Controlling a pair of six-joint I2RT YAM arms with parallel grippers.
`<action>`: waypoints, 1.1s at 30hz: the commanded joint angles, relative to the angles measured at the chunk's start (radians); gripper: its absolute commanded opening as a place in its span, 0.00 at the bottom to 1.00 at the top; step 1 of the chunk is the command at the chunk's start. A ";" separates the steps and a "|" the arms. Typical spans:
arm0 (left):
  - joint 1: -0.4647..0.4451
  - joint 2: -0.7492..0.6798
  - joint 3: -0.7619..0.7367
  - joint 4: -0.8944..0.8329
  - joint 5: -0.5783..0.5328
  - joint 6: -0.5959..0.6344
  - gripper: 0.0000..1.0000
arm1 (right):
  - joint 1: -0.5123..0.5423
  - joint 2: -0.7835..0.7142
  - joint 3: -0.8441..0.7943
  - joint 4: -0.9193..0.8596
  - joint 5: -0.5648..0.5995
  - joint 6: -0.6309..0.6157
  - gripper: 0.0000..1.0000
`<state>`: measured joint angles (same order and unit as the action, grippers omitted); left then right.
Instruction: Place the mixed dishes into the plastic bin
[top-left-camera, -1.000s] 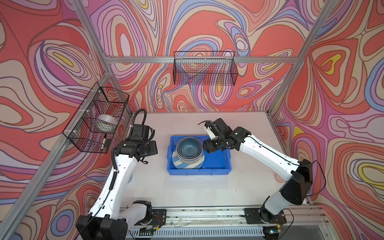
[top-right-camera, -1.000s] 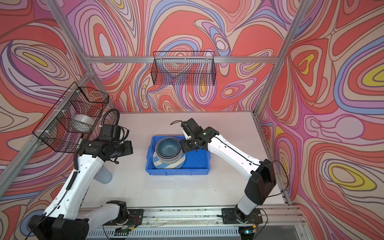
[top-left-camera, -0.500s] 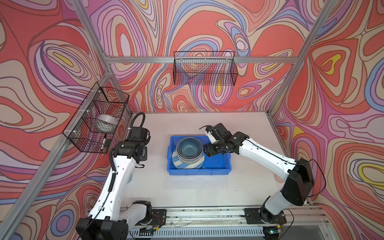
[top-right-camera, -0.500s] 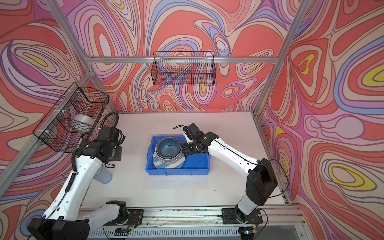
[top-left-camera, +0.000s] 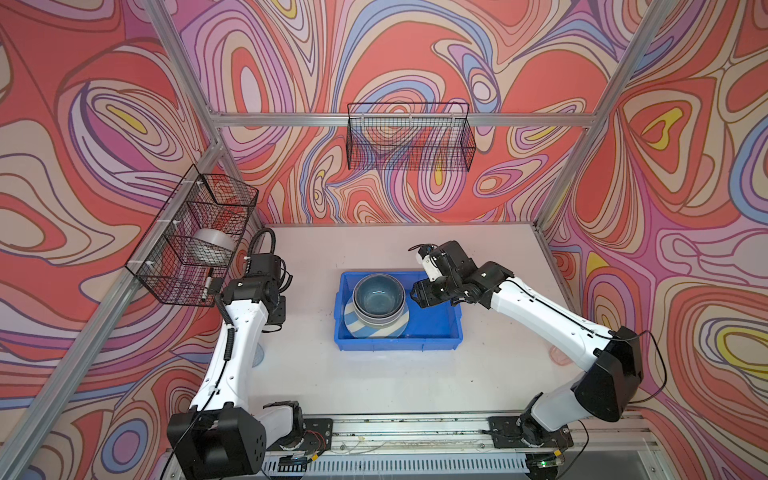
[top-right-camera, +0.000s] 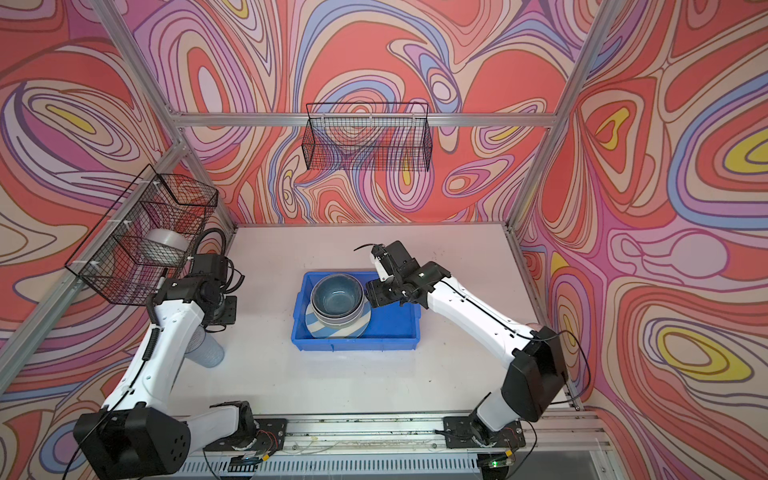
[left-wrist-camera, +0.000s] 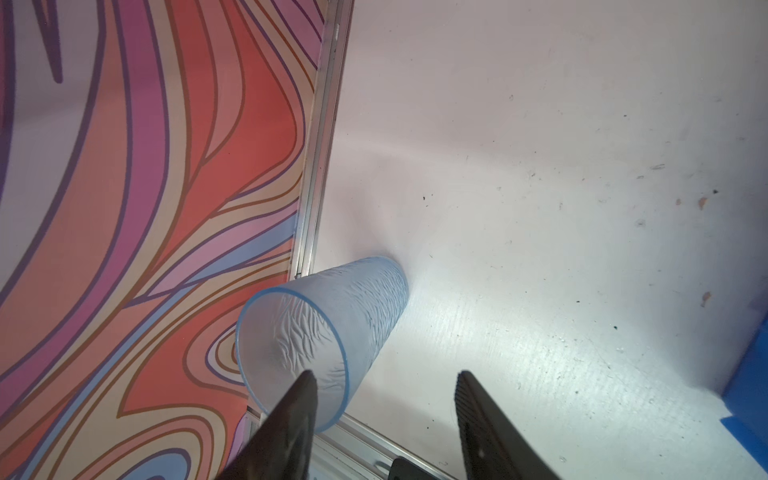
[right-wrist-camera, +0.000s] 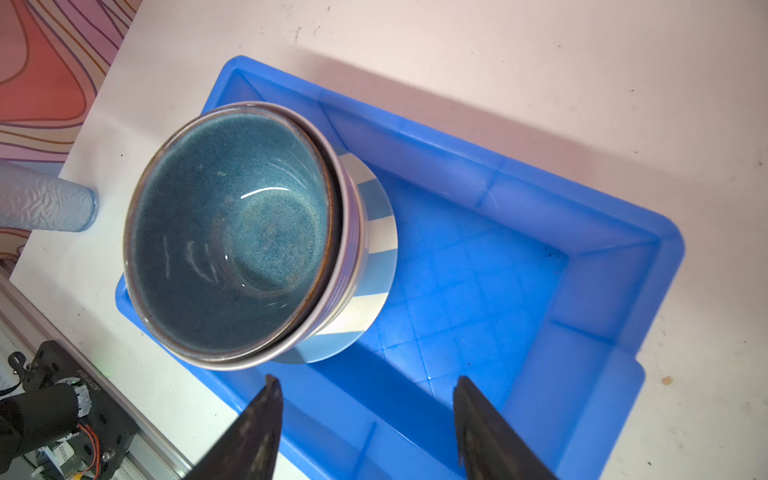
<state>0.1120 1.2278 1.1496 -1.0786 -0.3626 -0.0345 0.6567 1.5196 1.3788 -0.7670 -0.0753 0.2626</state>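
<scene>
The left fingers (left-wrist-camera: 291, 424) stand apart with nothing between them, over the table (left-wrist-camera: 540, 166) well left of the plastic bin (right-wrist-camera: 519, 174). The blue tumbler (left-wrist-camera: 328, 328) stands upright just beyond one fingertip. The right fingers (right-wrist-camera: 257, 428), also spread and empty, hover over the bin's right half. In its left half a teal bowl (right-wrist-camera: 232, 237) nests in a lilac bowl (right-wrist-camera: 351, 249) on a striped plate (right-wrist-camera: 374, 266).

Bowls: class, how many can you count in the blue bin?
2. The teal bowl sits nested inside the lilac bowl, both stacked on the striped plate at one end of the blue bin. Another could be hidden between or beneath them.
</scene>
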 joint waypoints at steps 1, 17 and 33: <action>0.011 0.042 -0.010 -0.002 -0.010 0.053 0.56 | -0.023 -0.017 0.021 -0.038 -0.003 -0.009 0.67; 0.104 0.118 -0.037 0.053 -0.075 0.061 0.47 | -0.055 0.079 0.145 -0.110 -0.013 -0.018 0.67; 0.108 0.137 0.022 -0.081 -0.023 0.034 0.36 | -0.134 0.134 0.149 -0.070 -0.104 -0.070 0.67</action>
<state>0.2115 1.3647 1.1423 -1.0943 -0.3996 0.0032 0.5419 1.6478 1.5208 -0.8581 -0.1497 0.2173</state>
